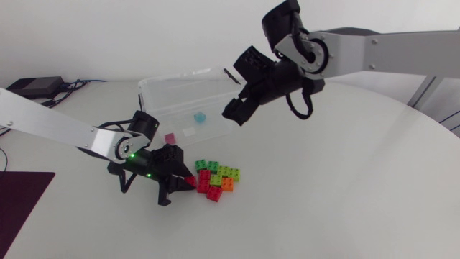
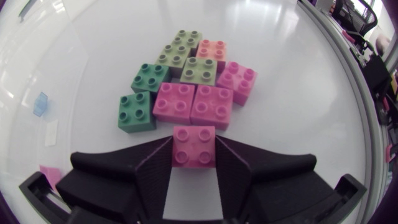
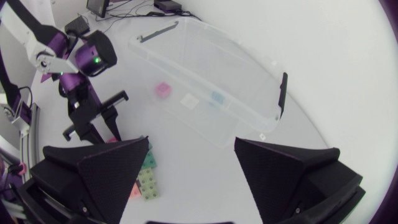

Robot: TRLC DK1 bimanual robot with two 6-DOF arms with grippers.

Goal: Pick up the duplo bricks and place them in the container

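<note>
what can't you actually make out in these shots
- Head view: the right end of the container is behind the right gripper.
- Right wrist view: most of the brick pile is behind that gripper's own finger.
- Head view: the red brick in the left gripper is partly covered by its fingers.

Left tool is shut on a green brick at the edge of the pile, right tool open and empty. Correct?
Wrong colour: the head view shows the left tool shut on a red brick at the edge of the pile. The right tool is open and empty, as you said.
</note>
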